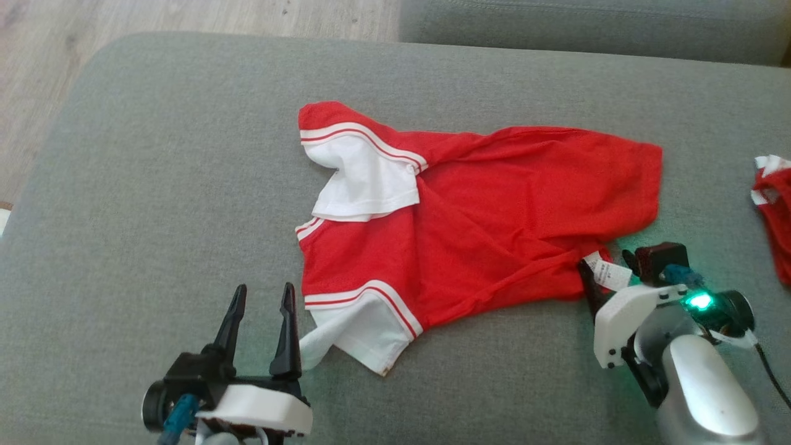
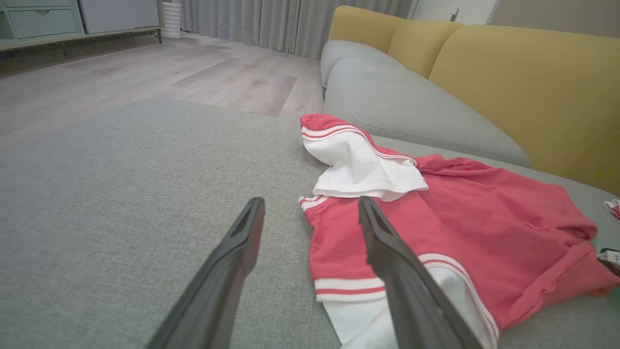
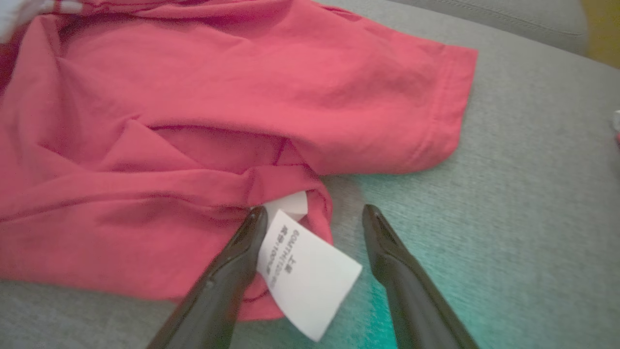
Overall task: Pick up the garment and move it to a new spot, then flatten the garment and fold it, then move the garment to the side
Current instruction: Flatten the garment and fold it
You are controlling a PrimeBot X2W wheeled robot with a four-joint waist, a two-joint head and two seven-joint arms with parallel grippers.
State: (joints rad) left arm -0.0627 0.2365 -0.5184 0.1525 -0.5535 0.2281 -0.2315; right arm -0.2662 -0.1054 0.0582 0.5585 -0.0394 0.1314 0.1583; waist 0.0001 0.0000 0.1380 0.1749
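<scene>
The garment (image 1: 482, 228) is a red shirt with white, red-striped sleeves, spread with wrinkles on the grey sofa cushion (image 1: 154, 185). My left gripper (image 1: 264, 290) stands open just left of the lower white sleeve, its right finger beside the sleeve's edge. In the left wrist view that left gripper (image 2: 311, 203) frames the garment's (image 2: 484, 218) neck edge. My right gripper (image 1: 609, 267) is open at the shirt's lower right corner. In the right wrist view the right gripper (image 3: 315, 213) straddles the white care label (image 3: 305, 266) and the bunched hem of the garment (image 3: 193, 121), with nothing clamped.
Another red and white cloth (image 1: 772, 210) lies at the cushion's right edge. A second grey seat cushion (image 2: 411, 106) and yellow back cushions (image 2: 523, 87) lie beyond the shirt. Wooden floor (image 2: 145, 72) begins past the cushion's far left edge.
</scene>
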